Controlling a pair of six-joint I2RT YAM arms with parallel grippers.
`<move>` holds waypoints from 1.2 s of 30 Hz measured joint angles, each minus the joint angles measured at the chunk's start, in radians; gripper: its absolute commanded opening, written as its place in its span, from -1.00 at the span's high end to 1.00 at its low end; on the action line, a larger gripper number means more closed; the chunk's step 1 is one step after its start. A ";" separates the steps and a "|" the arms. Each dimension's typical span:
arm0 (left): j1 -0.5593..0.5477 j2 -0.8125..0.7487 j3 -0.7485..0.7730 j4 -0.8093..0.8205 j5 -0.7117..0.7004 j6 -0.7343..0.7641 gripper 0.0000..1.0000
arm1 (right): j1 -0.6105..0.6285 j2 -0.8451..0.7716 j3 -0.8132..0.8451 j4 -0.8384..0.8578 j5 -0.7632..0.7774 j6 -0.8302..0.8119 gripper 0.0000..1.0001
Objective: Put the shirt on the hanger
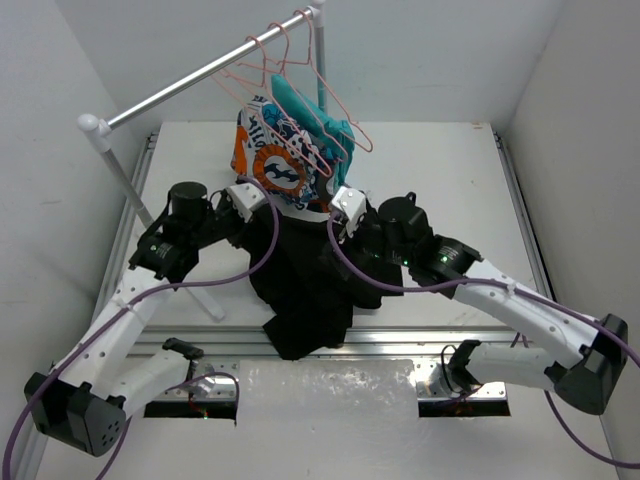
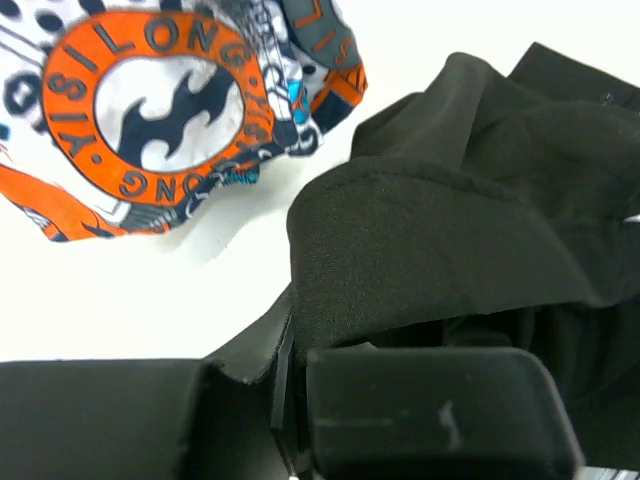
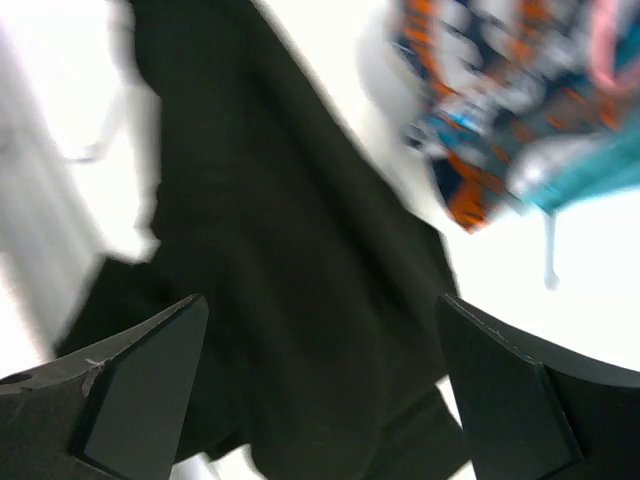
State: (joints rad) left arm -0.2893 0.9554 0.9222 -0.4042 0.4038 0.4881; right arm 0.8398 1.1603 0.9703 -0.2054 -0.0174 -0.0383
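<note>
The black shirt [image 1: 300,285] lies crumpled on the white table between both arms, one end reaching the near rail. My left gripper [image 1: 260,212] is at the shirt's upper left edge. In the left wrist view my left gripper [image 2: 290,345] is shut on a fold of the shirt [image 2: 450,230]. My right gripper [image 1: 338,232] hovers over the shirt's upper right. The right wrist view shows my right gripper [image 3: 320,330] open, with the shirt [image 3: 300,250] below the jaws and nothing between them. Several pink wire hangers [image 1: 300,62] hang on the rail; I cannot tell which is the task's hanger.
An orange, blue and white patterned garment [image 1: 268,160] and a teal garment [image 1: 322,122] hang from the white rail [image 1: 190,82], right behind the shirt. The rack's slanted post [image 1: 165,225] stands beside the left arm. A metal rail [image 1: 420,335] edges the table's front.
</note>
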 measured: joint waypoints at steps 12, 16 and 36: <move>0.000 0.069 -0.031 -0.018 -0.068 -0.018 1.00 | -0.090 0.244 0.668 -0.126 -0.230 0.050 -0.23; 0.000 0.068 -0.040 -0.014 -0.080 -0.022 1.00 | -0.182 0.427 0.954 -0.117 -0.253 0.094 -0.19; 0.000 0.058 -0.101 -0.003 -0.059 -0.024 1.00 | -0.217 0.809 1.171 -0.110 -0.210 0.160 -0.06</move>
State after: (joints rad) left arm -0.2893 1.0134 0.8211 -0.4068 0.3450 0.4641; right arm 0.6228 1.9690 2.1414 -0.3157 -0.2276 0.1215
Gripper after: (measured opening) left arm 0.007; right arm 0.558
